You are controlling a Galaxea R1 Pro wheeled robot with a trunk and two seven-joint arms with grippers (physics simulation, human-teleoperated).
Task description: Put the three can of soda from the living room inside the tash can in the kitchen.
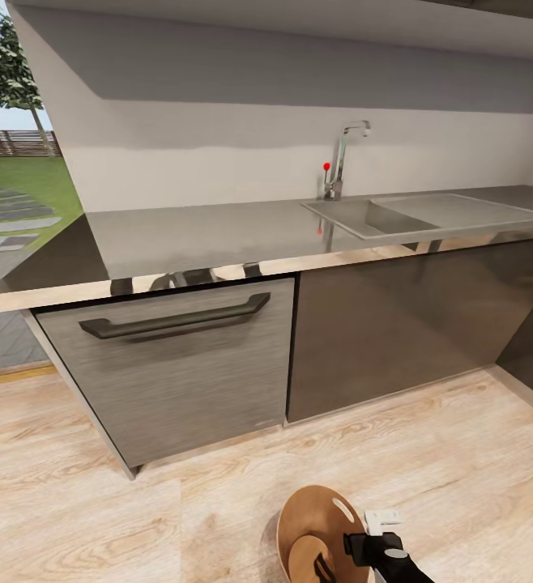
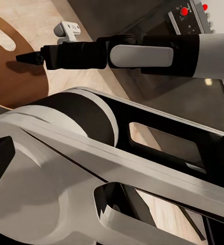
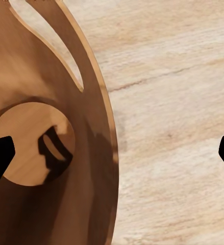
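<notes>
Head view, tash can (image 1: 307,526), coppery-brown inside, oval cut-out

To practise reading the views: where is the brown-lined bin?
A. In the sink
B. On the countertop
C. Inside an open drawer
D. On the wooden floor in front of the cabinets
D: the bin stands on the floor, below the right gripper and in front of the cabinets.

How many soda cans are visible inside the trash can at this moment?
0. The trash can stands on the wood floor; its round bottom in the right wrist view looks bare, though part of the interior is out of frame.
</notes>
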